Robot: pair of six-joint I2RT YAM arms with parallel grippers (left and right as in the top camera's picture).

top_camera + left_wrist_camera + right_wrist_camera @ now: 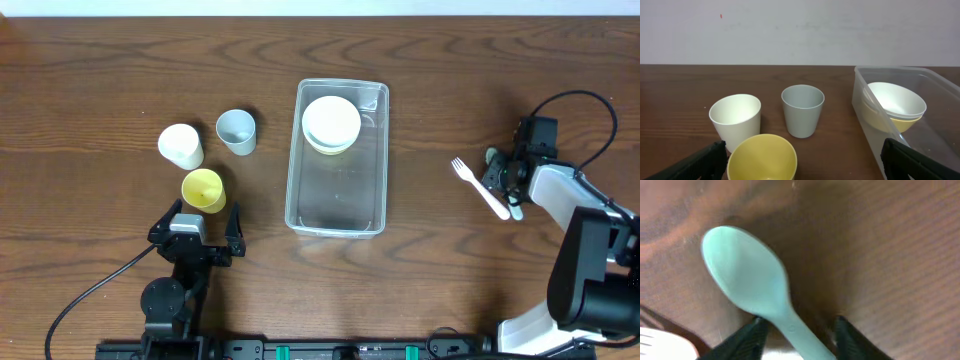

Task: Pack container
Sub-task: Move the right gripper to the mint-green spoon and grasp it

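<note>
The clear rectangular container [336,230] lies at the table's middle with stacked pale bowls [331,123] in its far end. In the left wrist view its near wall [866,107] and the bowls [895,100] sit at the right. My right gripper [505,182] is low over the table at the right. Its fingers [745,340] straddle the handle of a mint spoon [747,277], with a gap on the right side. My left gripper [205,212] stands wide open just in front of a yellow cup [762,157], holding nothing.
A white cup [181,146] and a grey-blue cup [236,131] stand left of the container, behind the yellow cup [203,189]. A white fork [475,183] lies beside my right gripper, its tines [655,342] at the spoon's left.
</note>
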